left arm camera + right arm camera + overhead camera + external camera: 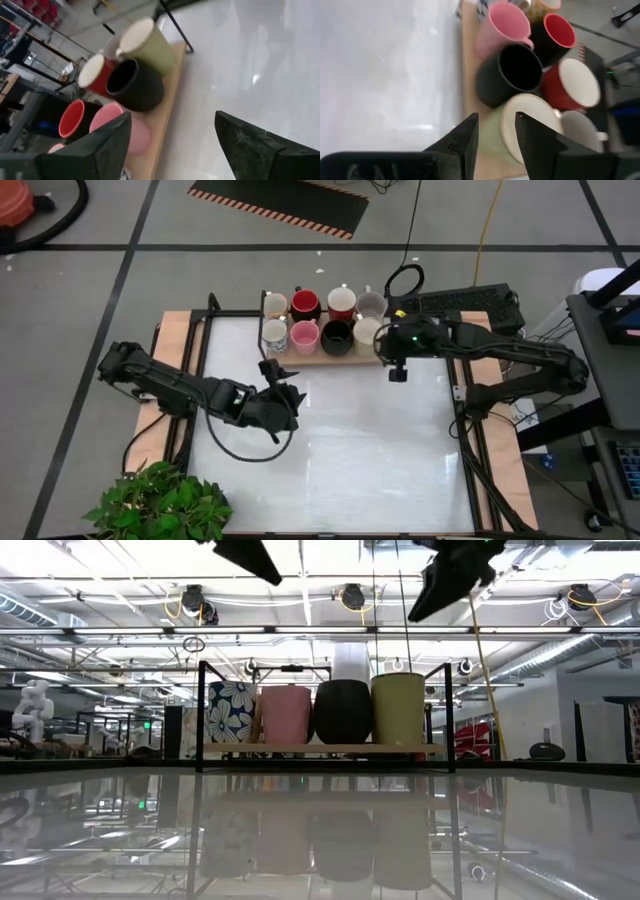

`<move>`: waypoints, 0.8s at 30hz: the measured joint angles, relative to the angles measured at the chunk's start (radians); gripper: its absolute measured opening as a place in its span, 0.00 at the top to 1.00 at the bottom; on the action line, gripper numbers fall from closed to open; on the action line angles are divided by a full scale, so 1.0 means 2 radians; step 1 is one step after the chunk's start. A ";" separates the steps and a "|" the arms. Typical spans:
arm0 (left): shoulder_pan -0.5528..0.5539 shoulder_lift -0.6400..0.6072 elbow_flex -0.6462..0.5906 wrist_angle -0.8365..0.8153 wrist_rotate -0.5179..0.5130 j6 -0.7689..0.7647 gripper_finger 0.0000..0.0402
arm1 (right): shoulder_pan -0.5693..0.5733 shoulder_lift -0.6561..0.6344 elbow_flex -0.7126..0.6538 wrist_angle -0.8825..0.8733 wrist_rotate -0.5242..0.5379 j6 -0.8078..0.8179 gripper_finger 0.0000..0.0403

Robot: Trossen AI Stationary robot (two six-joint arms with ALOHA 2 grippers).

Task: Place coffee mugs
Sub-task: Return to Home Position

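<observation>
Eight mugs stand upright in two rows on a wooden board (325, 358) at the table's far edge. The near row holds a floral mug (230, 710), a pink mug (287, 712), a black mug (343, 710) and a pale cream-green mug (398, 708). Behind them are a cream mug (275, 304), a red-and-black mug (305, 304), a reddish mug (341, 302) and a grey mug (371, 304). My left gripper (280, 385) hovers open over the table, near side of the board's left end. My right gripper (496, 122) hangs above the cream-green mug (520, 130), fingers narrowly open, touching nothing.
A green potted plant (160, 505) sits at the table's near left corner. Black frame rails (205, 340) run along the table's sides and around the board. A keyboard (470, 302) lies beyond the far right corner. The white tabletop (350, 440) stretches toward the near edge.
</observation>
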 joint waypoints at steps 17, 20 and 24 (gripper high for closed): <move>0.078 -0.156 -0.200 0.220 0.149 0.065 0.70 | 0.016 -0.133 -0.252 0.283 -0.038 0.039 0.70; 0.090 -0.191 -0.243 0.265 0.186 0.067 0.70 | 0.016 -0.153 -0.306 0.323 -0.062 0.049 0.70; 0.107 -0.248 -0.298 0.317 0.228 0.075 0.70 | 0.017 -0.173 -0.366 0.398 -0.106 0.058 0.70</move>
